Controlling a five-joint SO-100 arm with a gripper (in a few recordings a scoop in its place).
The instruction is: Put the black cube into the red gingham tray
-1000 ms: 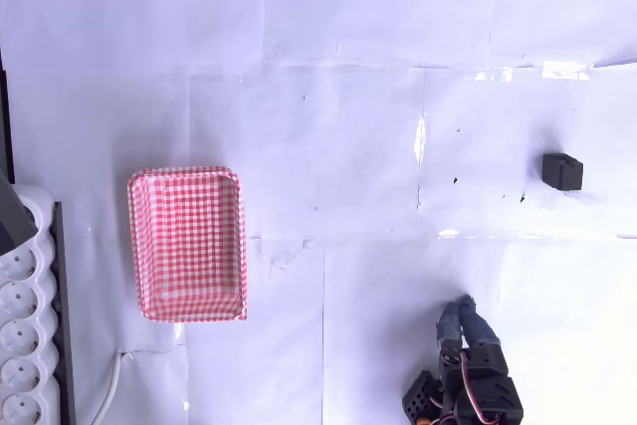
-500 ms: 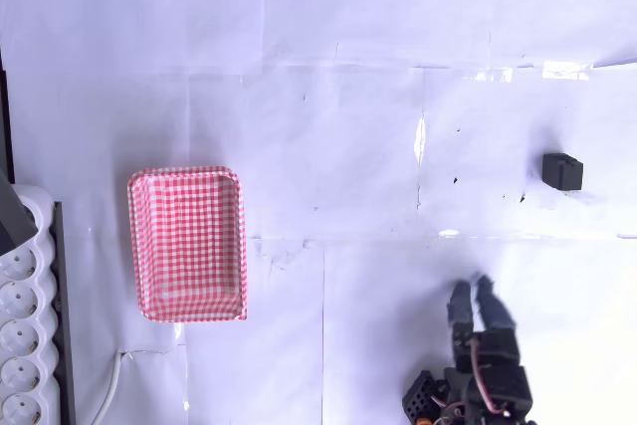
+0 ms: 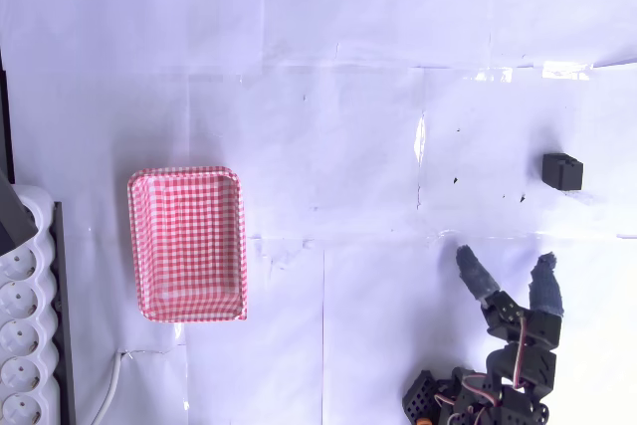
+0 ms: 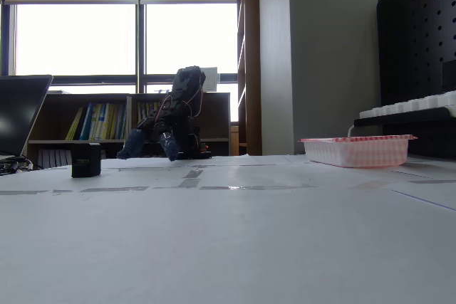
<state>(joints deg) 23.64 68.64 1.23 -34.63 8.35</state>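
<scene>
The cube [image 3: 562, 171] sits at the right of the overhead view, on the white paper-covered table [image 3: 348, 97]; in the fixed view it stands at the left [image 4: 86, 159], upright and alone on the tabletop. Nothing touches it.

The tray [image 3: 187, 244] lies at the left of the overhead view, well apart from the cube, and appears empty; in the fixed view it is at the right [image 4: 356, 150], seen from the side.

The gripper [image 3: 505, 274] is at the lower right of the overhead view, below the cube and a little to its left, clear of it. Its two blue-tipped fingers [image 3: 474, 272] are spread wide in a V pointing up the frame, with nothing between them. In the fixed view the arm crouches low at the far edge of the table, folded over, the gripper [image 4: 151, 147] angled down near the surface, just right of the cube.

A white power strip [image 3: 25, 335] runs along the lower left edge of the overhead view, just left of the tray, with a cable [image 3: 109, 390] beside it. The table between gripper and cube is bare paper with tape seams. No writing can be read.
</scene>
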